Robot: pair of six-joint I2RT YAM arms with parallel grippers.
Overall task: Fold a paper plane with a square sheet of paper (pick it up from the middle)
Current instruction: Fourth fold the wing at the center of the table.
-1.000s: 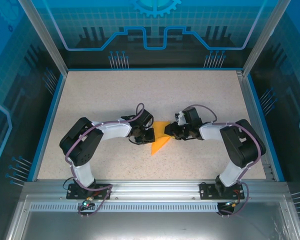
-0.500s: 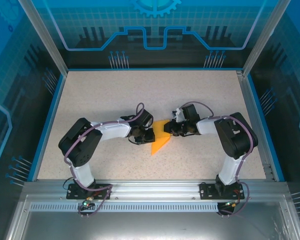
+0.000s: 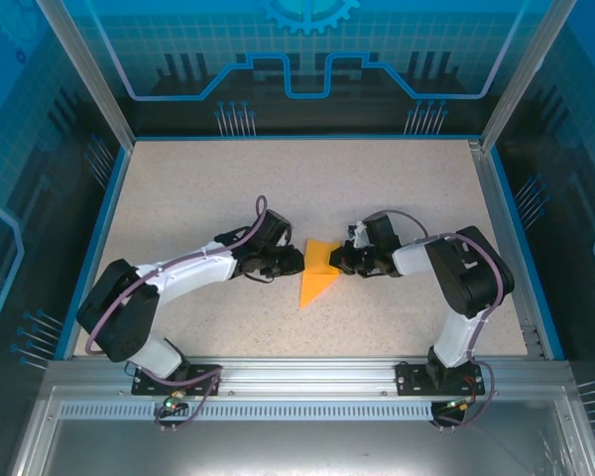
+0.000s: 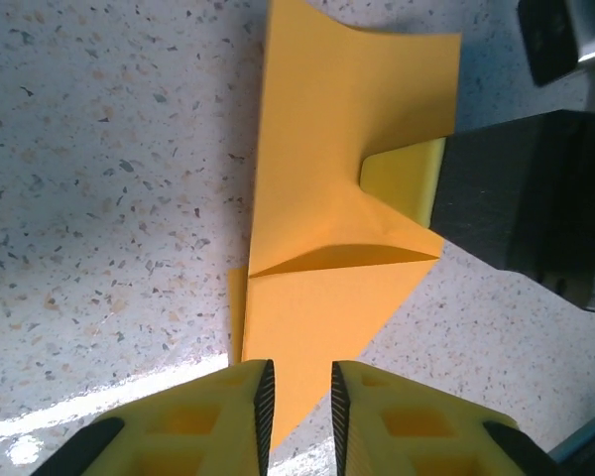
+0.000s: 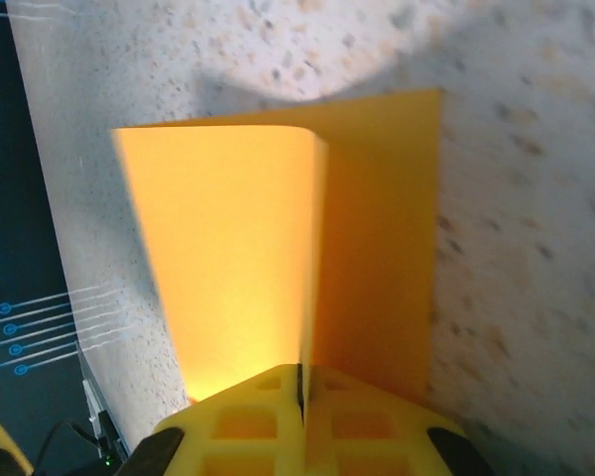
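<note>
Now that the right gripper [image 5: 299, 385] has pinched shut on the thin creased orange paper [image 5: 228, 248], the left gripper [image 4: 297, 387] eases slightly open, likely handing over the hold.

Left wrist view: orange paper [image 4: 327, 198] cut off at the top edge; its lower tip partly hidden behind the left fingers [image 4: 208, 426]. The right fingers [image 4: 402, 183] cover a patch of its right side. Right wrist view: soft focus, bench [image 5: 516, 248] speckle blurred, paper's near end hidden under those fingers.

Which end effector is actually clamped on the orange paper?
The right end effector: it is shut on a raised flap of the orange paper, while the left end effector has its jaws apart.
</note>
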